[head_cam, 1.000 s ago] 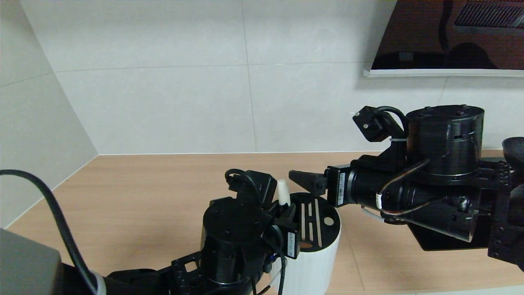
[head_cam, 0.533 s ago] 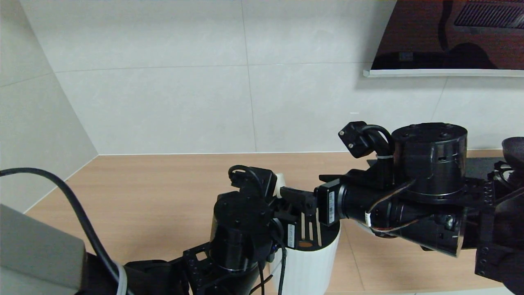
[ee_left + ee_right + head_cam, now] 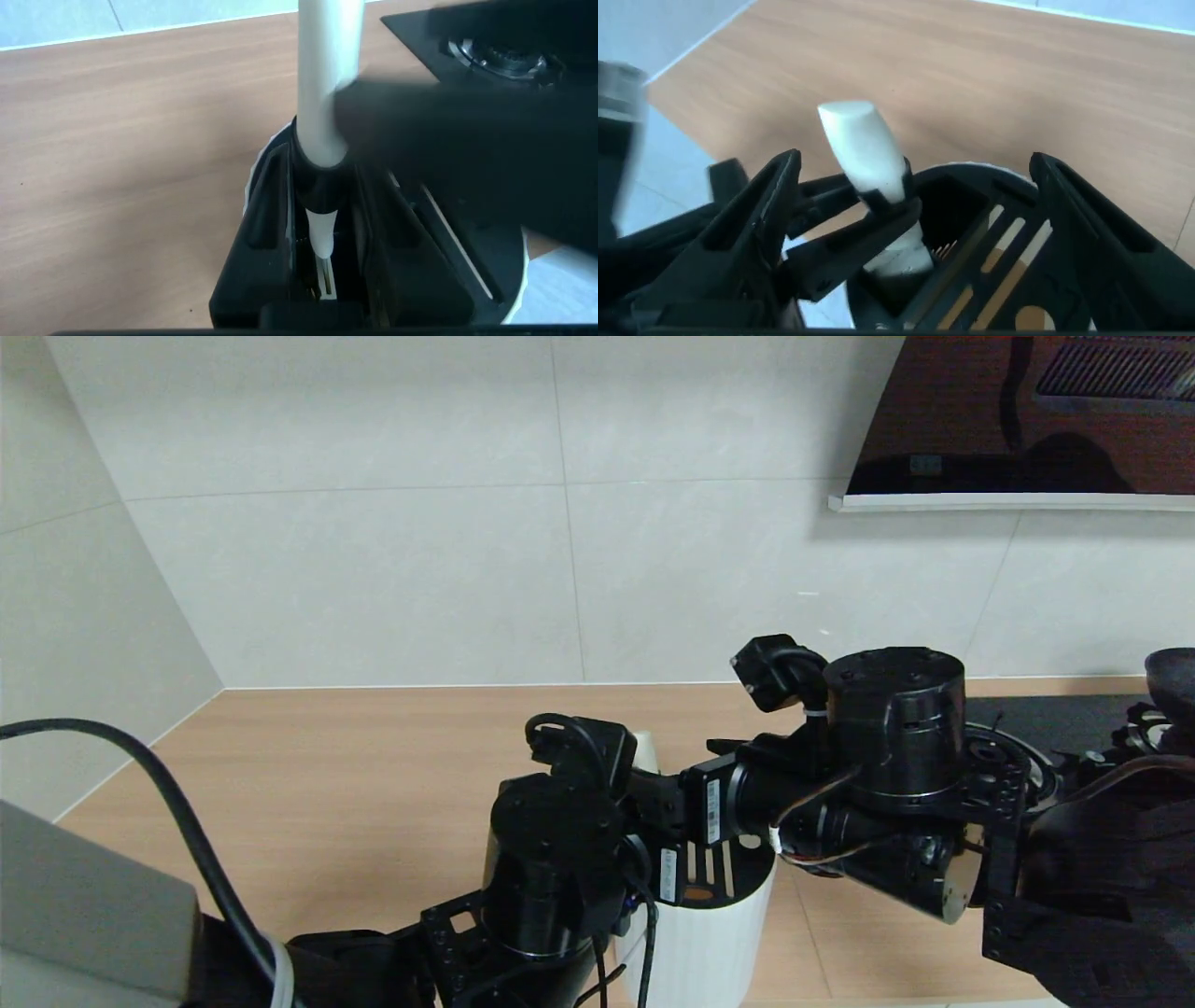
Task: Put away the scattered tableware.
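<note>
Key relation: white-handled, black-collared utensil (image 3: 327,75) stands near upright, long axis vertical w/ slight tilt, handle end up, thin end down at the top of the white cylindrical, black-slotted-lid holder (image 3: 719,933). How deep it sits in a slot: can't tell.

L gripper (image 3: 320,201) is clamped on the utensil at the collar, one finger each side, directly over the lid. This is the nearer arm, and the one that carries the piece.

R gripper (image 3: 915,177) comes in level from the robot's right, fingers wide apart, with the handle between them and not touching. It is just beside the L gripper, so clearance is tight.

L arm pose: forearm low in front, wrist above the holder's near-left edge, fingers pointing down and away. R arm pose: forearm roughly horizontal across the holder's top, wrist toward the holder.

Holder sits on the light wood counter (image 3: 355,784) near its front edge.

Judgement: next move prob. turns on keeping the axis lined up w/ the slot while lowering or handing off. Risk: the fingers of the 2 arms bumping.
</note>
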Robot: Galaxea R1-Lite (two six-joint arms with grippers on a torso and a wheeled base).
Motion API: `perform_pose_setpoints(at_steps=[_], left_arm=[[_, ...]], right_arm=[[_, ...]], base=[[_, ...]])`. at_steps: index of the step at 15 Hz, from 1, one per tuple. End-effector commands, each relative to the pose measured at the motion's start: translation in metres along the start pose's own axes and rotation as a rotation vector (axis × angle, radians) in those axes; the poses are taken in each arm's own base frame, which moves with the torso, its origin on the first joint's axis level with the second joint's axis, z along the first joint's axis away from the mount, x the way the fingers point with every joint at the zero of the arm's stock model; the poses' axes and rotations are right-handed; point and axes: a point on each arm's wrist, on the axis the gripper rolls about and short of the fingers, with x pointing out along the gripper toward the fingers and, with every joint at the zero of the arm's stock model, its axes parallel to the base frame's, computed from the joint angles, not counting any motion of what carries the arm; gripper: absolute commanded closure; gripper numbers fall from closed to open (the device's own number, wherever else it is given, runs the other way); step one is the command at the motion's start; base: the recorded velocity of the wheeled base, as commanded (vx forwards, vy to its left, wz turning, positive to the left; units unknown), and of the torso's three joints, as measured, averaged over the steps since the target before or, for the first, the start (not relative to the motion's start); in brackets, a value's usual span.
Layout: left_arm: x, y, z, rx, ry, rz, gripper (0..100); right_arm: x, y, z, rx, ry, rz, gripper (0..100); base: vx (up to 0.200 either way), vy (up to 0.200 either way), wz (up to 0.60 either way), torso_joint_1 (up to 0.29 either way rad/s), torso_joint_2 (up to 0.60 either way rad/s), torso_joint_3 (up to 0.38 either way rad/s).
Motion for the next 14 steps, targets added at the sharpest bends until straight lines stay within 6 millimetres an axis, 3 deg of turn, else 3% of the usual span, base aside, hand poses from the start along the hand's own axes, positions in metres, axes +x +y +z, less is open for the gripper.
perform_pose_setpoints(at_steps=[1, 14], left_arm=[[0.0, 0.0, -0.001, 0.003, 0.001, 0.0, 100], [-0.005, 0.002, 0.004, 0.013, -0.02, 0.025, 100]], right_arm=[[0.009, 0.0, -0.007, -0.003, 0.018, -0.017, 0], [0.038, -0.032, -0.017, 0.025, -0.002, -0.115, 0]], base=[[0.0, 0.0, 0.0, 0.0, 0.0, 0.0], [0.0, 0.0, 0.0, 0.0, 0.0, 0.0]])
